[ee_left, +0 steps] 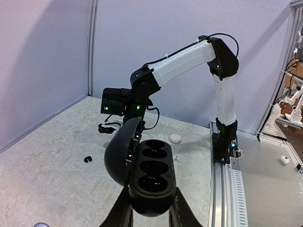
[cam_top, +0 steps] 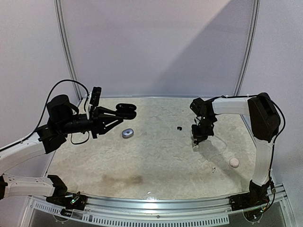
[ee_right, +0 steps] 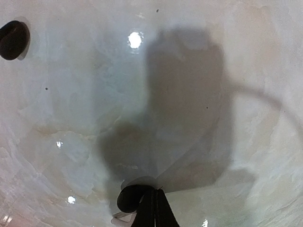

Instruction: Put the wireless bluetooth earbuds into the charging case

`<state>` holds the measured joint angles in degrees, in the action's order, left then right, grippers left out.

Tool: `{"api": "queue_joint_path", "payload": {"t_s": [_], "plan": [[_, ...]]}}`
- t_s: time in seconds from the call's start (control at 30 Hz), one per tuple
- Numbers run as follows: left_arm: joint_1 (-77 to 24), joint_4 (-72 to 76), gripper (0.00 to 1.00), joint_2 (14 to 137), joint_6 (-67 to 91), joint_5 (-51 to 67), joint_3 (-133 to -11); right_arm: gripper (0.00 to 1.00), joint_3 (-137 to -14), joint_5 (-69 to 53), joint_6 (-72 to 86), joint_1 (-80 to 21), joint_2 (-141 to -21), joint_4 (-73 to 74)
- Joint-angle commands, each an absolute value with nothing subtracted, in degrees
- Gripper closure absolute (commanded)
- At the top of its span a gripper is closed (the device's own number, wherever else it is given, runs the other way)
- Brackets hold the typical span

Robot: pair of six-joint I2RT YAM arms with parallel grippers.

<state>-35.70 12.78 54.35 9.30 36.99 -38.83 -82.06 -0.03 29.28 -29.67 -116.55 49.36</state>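
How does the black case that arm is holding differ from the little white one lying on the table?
The black case is held off the table in the left end effector, lid open, sockets showing; the white case lies on the table and looks closed. Both are rounded like pebbles.

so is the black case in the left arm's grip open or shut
Open. In the left wrist view the black case has its lid swung up to one side, and the hollows inside are exposed and look empty.
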Motion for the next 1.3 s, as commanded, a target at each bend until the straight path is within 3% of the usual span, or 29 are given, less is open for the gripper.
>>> {"api": "queue_joint_path", "payload": {"t_s": [0.0,0.47,0.77,0.93,1.27], "plan": [[-35.0,13.4,1.00,54.5,7.8,37.0,-38.5,1.00,-80.2,4.7,28.7,-31.2,-114.0,47.9],[-35.0,13.6,1.00,54.5,6.4,34.9,-38.2,1.00,-81.6,15.6,24.4,-34.8,-105.2,43.5],[-35.1,16.6,1.00,54.3,4.8,28.3,-39.5,1.00,-97.9,30.4,15.7,-48.5,-97.7,41.2],[-35.3,19.4,1.00,54.1,1.5,26.7,-38.9,1.00,-103.4,36.3,7.5,-58.9,-95.7,33.0],[-36.6,21.4,1.00,52.8,-1.8,24.2,-39.2,1.00,-107.0,35.1,-9.3,-71.9,-98.3,15.3]]}}
